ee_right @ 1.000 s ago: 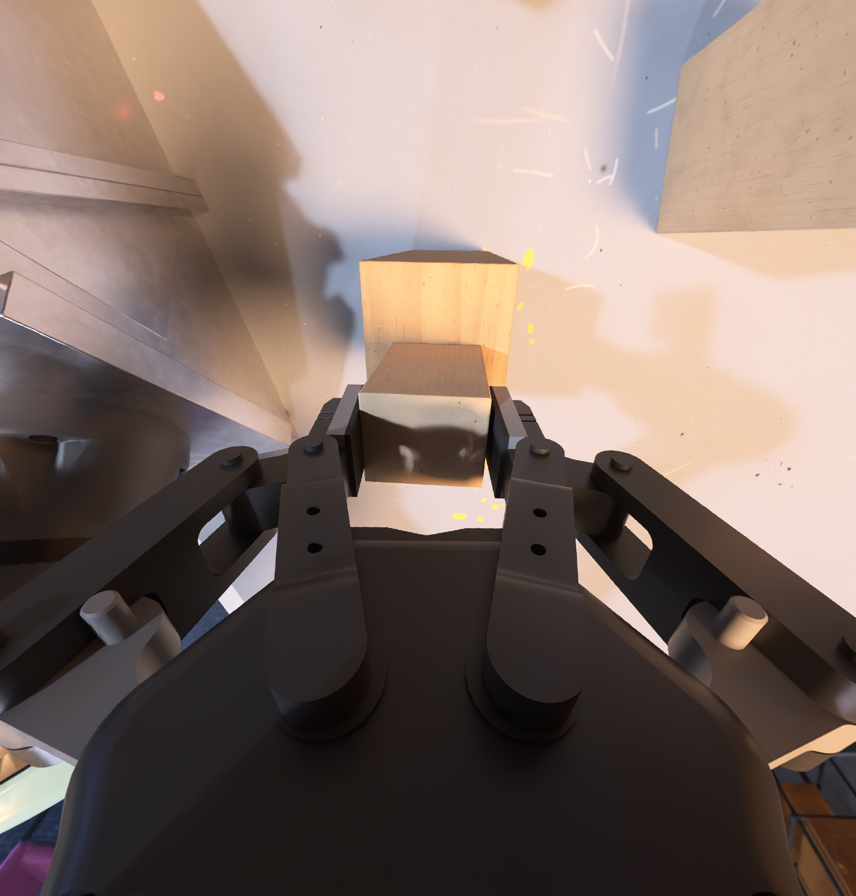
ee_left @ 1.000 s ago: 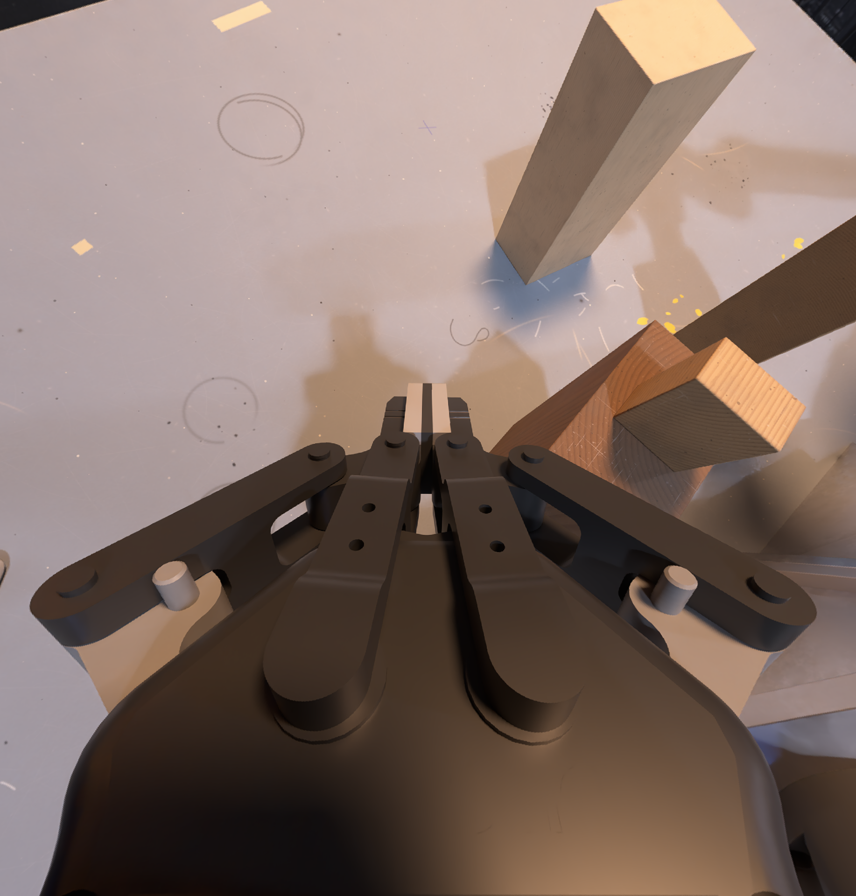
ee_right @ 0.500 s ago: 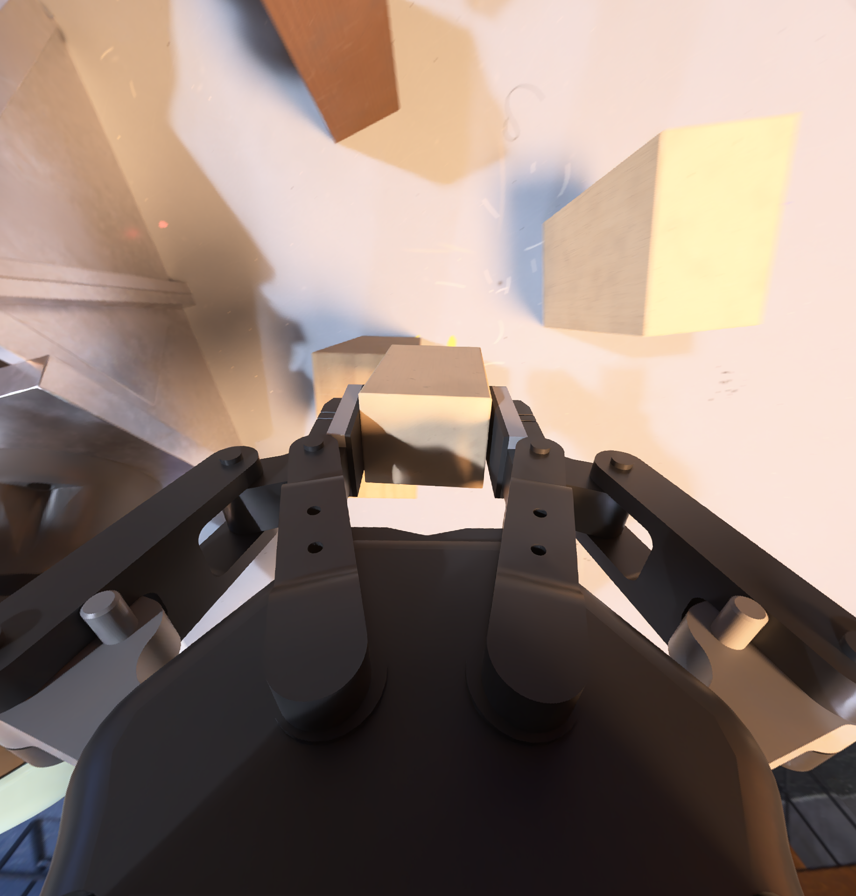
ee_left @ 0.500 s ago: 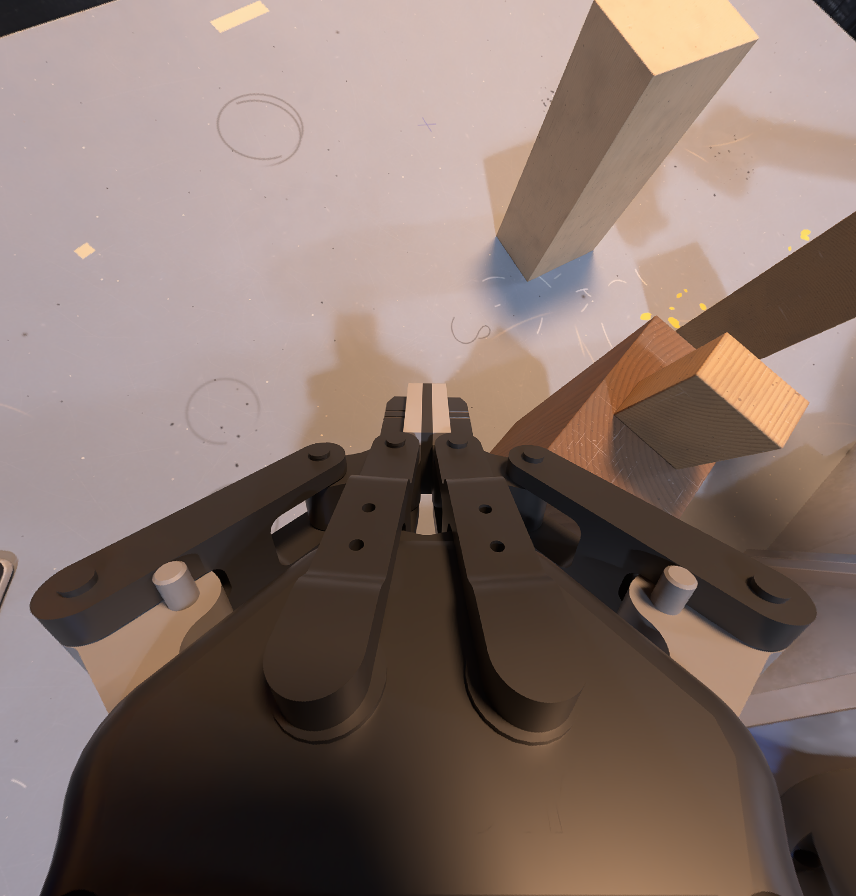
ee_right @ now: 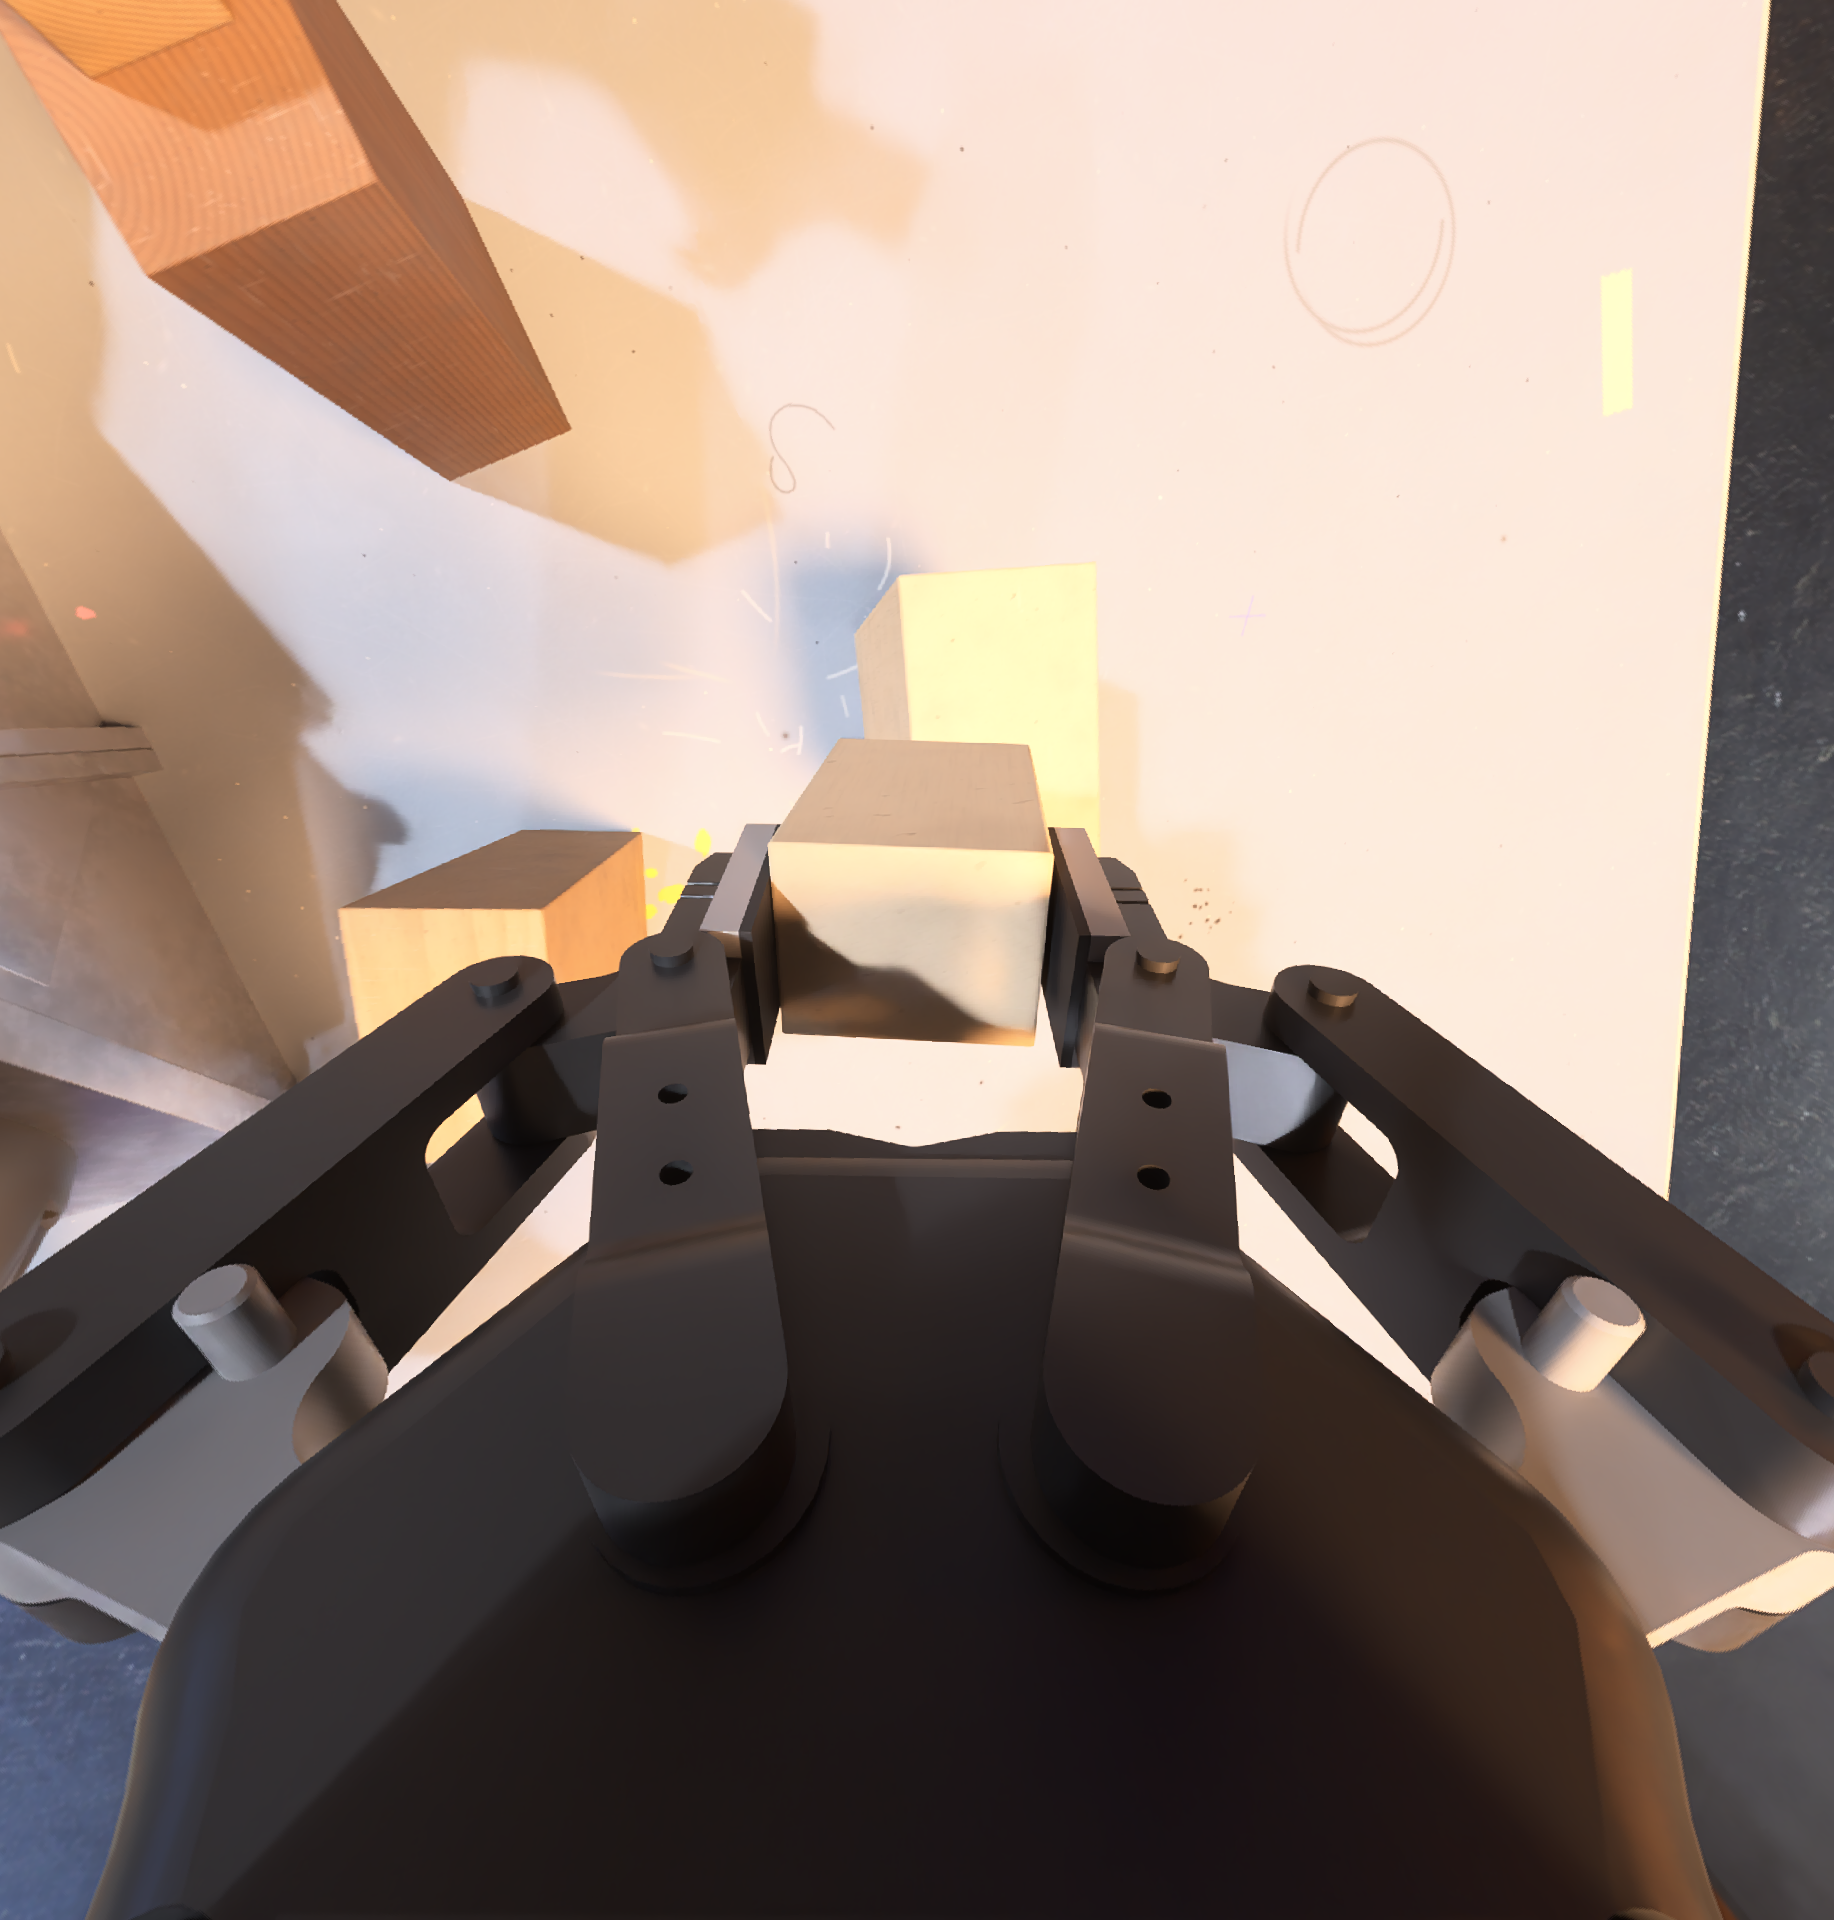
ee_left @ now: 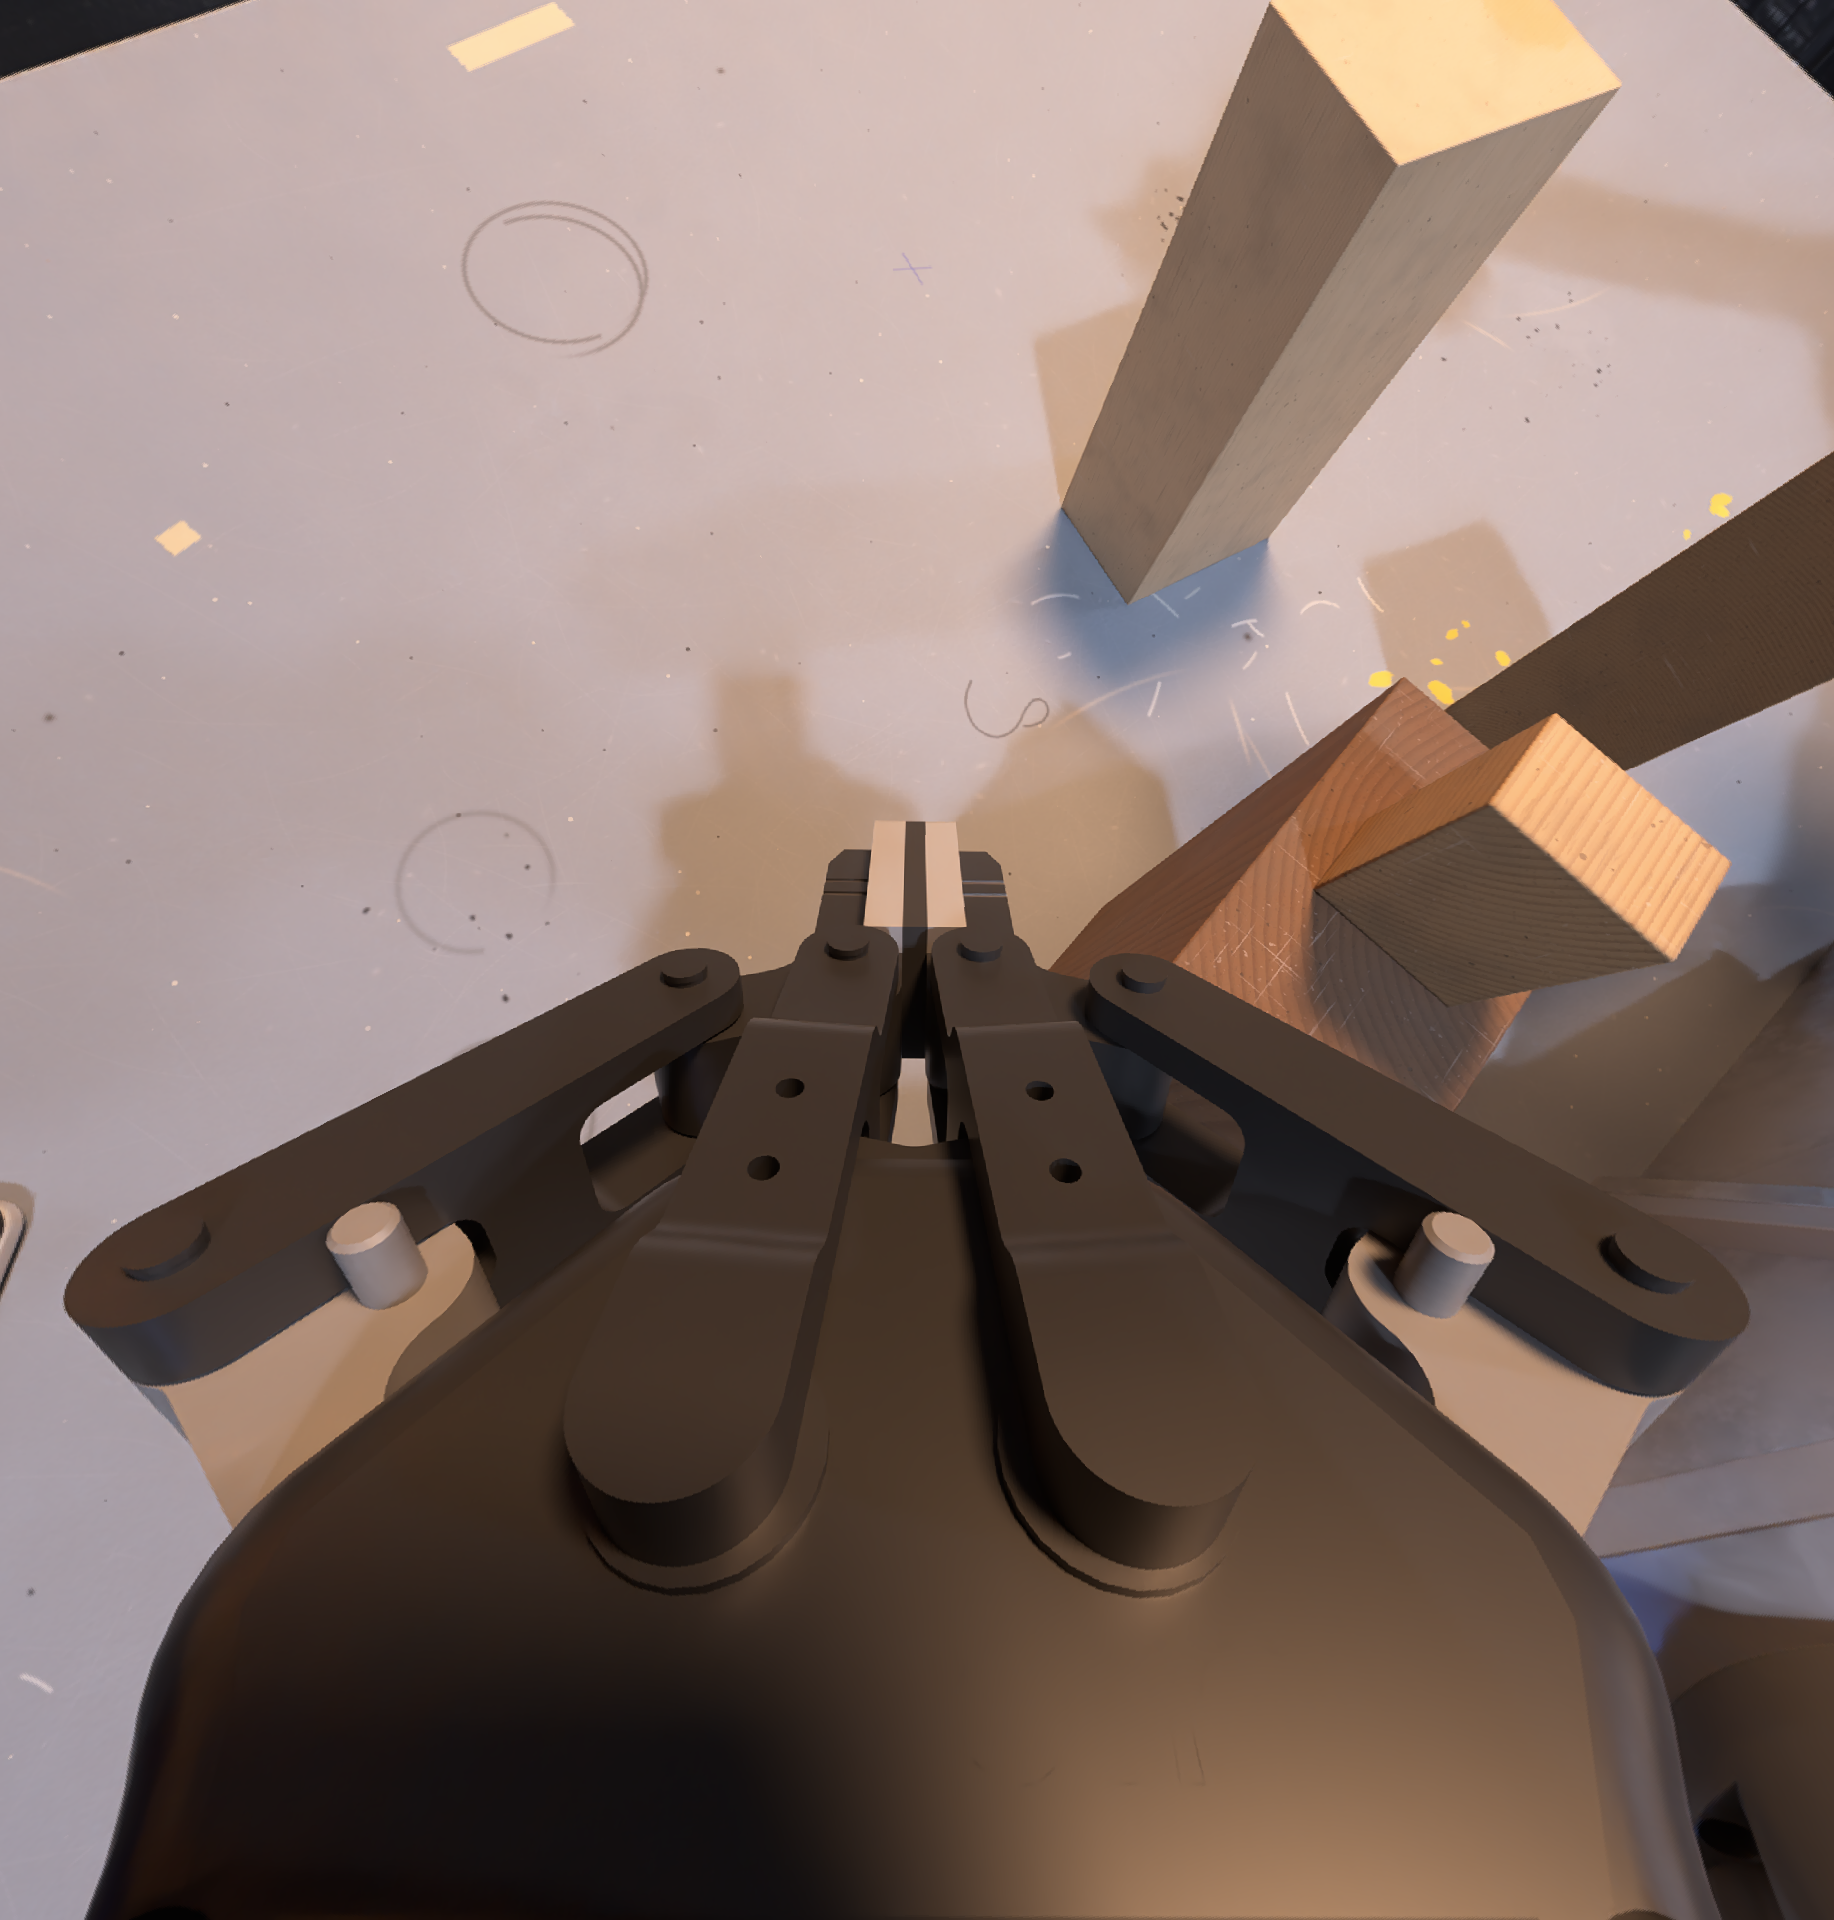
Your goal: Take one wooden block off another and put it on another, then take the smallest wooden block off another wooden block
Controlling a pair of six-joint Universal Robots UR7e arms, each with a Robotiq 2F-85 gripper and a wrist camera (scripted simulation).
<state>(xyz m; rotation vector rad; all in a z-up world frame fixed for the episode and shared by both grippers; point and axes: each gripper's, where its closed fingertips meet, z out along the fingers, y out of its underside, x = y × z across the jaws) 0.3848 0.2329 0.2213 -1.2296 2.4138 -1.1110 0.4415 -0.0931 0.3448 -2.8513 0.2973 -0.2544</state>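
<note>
Right fingers [ee_right: 1074, 925] clamp a pale block [ee_right: 913, 904] in the air above the table [ee_right: 1308, 623], just short of a tall block [ee_right: 996, 655], while the left gripper [ee_left: 915, 878] hangs pressed shut and empty beside a small block [ee_left: 1536, 873] resting on a reddish block [ee_left: 1277, 914].

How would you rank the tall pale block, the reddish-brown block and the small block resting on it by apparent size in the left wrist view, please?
1. Tall pale block, clearly the largest.
2. Reddish-brown block, partly hidden by the gripper linkage, so its full extent is unsure.
3. Small block, smallest even though it sits near the camera.
</note>
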